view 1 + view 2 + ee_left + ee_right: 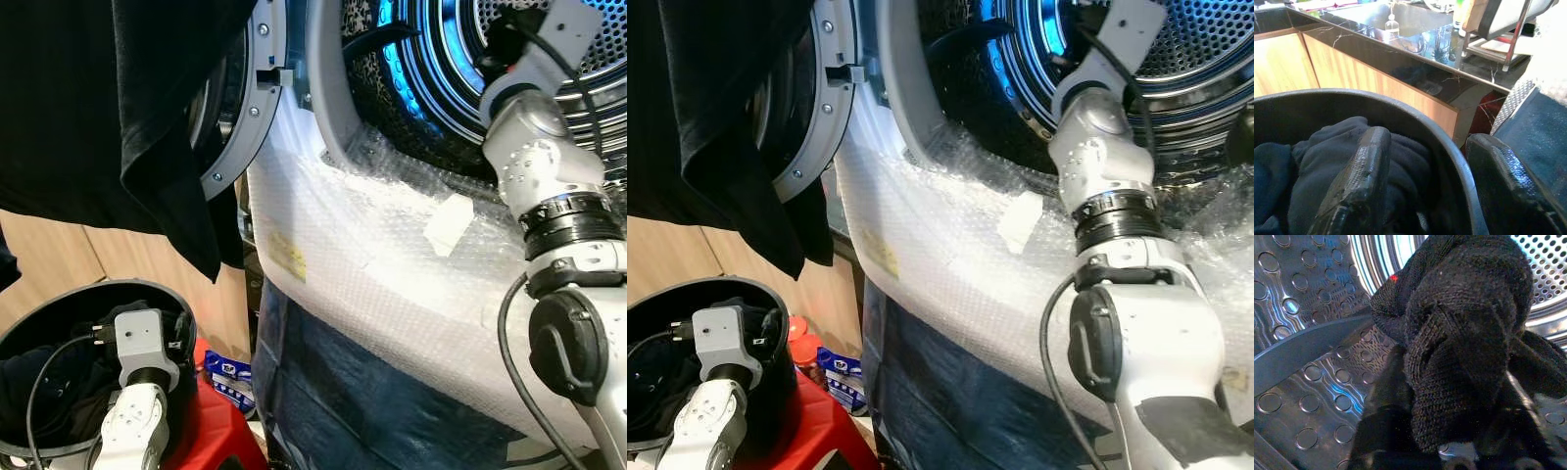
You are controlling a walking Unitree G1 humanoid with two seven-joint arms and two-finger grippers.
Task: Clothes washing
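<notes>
Background: wood-panelled cabinets topped by a dark marbled worktop [1400, 54] carrying a clear bottle [1392, 23] and a metal rack [1508, 34]. The landmark is the front-loading washing machine [392, 264], whose white front is wrapped in bubble film, with dark blue sheeting below.

The machine door [235, 108] stands open beside the opening, and a black cloth [127, 117] hangs in front of that door. Inside the opening, the perforated steel drum [1308, 333] is lit blue-white.

The right arm reaches through the opening into the drum. The right claw [1449, 431] is closed on a dark knitted garment [1459, 333]. The garment is black to charcoal, with a coarse ribbed knit, bunched into thick folds that hang over the claw's fingers. A small red speck shows near one upper fold. The garment sits inside the drum, close to the perforated wall and a grey drum paddle [1303, 352].

Below and beside the machine, on the door side, stands a round dark basket [49, 323]. It holds dark navy and black clothes [1327, 161]. The left claw [1425, 191] hangs at the basket rim, open, holding nothing: one finger is over the clothes, the other outside the rim. A red stool [220, 421] and a blue packet [230, 377] lie between the basket and the machine.
</notes>
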